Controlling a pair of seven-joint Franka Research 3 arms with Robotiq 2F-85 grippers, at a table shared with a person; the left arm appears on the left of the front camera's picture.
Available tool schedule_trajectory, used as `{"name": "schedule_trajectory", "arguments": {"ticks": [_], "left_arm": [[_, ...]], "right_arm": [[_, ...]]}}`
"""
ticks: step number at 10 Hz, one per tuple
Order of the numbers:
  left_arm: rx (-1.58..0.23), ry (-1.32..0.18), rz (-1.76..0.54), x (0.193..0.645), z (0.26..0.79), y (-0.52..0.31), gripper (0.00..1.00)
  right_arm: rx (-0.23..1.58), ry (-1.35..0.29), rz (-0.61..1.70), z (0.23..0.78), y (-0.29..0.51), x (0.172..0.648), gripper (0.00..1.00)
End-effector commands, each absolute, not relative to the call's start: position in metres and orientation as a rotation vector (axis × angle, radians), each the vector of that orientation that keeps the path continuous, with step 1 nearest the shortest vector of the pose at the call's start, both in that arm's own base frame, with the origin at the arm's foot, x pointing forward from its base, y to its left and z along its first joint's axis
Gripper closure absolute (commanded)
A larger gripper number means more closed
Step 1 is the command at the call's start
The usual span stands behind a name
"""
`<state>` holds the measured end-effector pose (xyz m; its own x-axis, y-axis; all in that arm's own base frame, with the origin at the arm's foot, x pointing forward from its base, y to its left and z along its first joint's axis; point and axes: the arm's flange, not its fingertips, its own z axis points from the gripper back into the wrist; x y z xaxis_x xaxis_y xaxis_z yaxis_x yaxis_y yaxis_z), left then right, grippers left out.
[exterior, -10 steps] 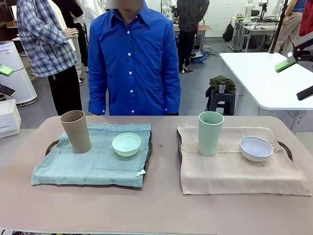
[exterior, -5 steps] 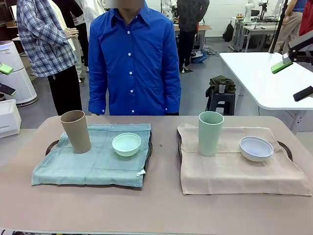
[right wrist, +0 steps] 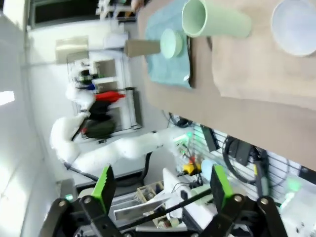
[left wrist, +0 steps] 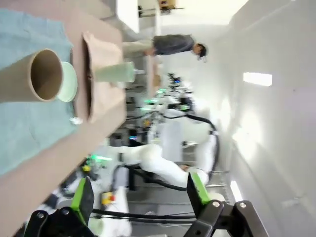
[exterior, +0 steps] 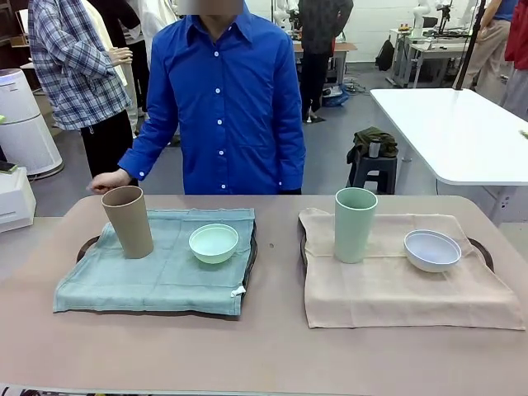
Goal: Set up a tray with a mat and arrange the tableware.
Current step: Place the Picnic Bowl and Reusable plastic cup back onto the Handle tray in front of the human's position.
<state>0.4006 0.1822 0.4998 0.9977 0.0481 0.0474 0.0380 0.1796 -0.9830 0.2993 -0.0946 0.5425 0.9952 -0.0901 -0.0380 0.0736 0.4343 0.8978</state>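
Jaws of left gripper (left wrist: 139,197) and right gripper (right wrist: 160,186) apart — raised, empty.

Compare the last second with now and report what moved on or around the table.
The person's hand has come forward to the table's far edge, just behind the tan cup. The green-padded robot parts at both picture edges have withdrawn out of the front view. The tan cup, mint-green bowl, pale green cup, white bowl and both mats stayed put. Nothing was gripped or released.
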Motion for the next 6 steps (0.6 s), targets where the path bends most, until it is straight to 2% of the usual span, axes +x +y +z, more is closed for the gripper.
{"name": "schedule_trajectory", "arguments": {"ticks": [1,4,6], "left_arm": [[-1.511,-0.012,0.096,0.415,0.506,0.196,0.0],[-1.531,0.042,0.186,0.416,0.491,0.214,0.0],[-1.449,0.115,0.197,0.413,0.484,0.217,0.0]], "right_arm": [[1.178,0.041,-0.079,0.533,-0.129,0.314,0.0],[1.201,0.001,-0.14,0.516,-0.149,0.316,0.0],[1.224,-0.057,-0.202,0.509,-0.153,0.32,0.0]]}}
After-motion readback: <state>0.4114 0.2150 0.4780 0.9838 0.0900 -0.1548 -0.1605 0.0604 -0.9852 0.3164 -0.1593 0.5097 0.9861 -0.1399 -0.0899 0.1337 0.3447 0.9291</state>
